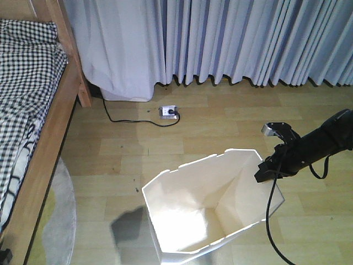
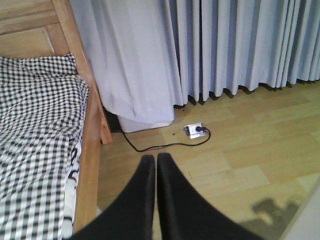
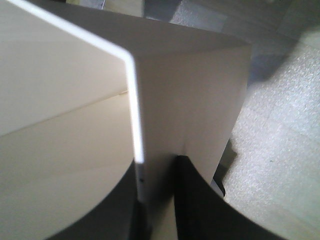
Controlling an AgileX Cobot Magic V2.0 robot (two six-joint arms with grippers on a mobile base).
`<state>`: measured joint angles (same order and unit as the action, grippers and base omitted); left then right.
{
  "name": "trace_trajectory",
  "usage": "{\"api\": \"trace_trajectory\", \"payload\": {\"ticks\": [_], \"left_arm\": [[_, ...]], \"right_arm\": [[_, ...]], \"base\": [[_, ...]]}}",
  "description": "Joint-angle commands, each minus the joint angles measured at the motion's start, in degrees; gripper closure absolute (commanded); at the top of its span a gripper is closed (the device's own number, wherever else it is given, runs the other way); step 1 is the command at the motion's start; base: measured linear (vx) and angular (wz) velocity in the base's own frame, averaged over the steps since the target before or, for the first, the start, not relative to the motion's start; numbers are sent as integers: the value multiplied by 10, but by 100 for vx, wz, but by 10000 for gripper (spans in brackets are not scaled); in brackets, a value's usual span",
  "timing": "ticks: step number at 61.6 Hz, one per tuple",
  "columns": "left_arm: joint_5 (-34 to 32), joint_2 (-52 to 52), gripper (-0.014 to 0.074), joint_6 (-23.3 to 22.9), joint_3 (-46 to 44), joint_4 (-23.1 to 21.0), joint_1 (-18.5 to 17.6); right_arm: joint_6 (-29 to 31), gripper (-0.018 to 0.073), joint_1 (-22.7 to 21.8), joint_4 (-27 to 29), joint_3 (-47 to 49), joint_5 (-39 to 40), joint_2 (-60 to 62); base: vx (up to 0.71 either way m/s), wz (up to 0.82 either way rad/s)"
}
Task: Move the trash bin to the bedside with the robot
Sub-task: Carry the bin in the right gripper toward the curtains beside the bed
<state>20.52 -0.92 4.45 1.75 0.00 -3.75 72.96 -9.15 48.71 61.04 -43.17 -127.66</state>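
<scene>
**Right gripper** [image 1: 265, 172] clamped on the rim of the trash bin [image 1: 187, 204]. The thin white wall is pinched between its two fingers, the outer finger [image 3: 200, 200] against the shaded outside face and the other against the cream interior. The bin hangs above the wooden floor [image 1: 220, 127], below and to the left of this gripper, its mouth open upward. The bed [image 1: 48, 143], a light wooden frame with checkered bedding, lies well apart from the bin, farther to the gripper's left; a grey rug [image 1: 60, 221] lies beside the frame.

**Left gripper** [image 2: 156, 172] has its jaws pressed together, apparently on nothing, though the tips are blurred. Ahead of it a power strip [image 2: 194, 130] lies on the floor below pale curtains [image 2: 225, 45]. The bed is to its left.
</scene>
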Motion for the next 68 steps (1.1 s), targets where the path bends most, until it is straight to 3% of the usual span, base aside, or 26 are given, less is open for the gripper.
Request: {"api": "trace_trajectory", "payload": {"ticks": [1, 68], "left_arm": [[-40, -12, 603, -3, 10, 0, 0], [-40, -12, 603, -3, 10, 0, 0]], "right_arm": [[-1, 562, -2, 54, 9, -94, 41], [-1, 562, -2, 55, 9, -94, 41]], "base": [[25, -4], [22, 0]]}}
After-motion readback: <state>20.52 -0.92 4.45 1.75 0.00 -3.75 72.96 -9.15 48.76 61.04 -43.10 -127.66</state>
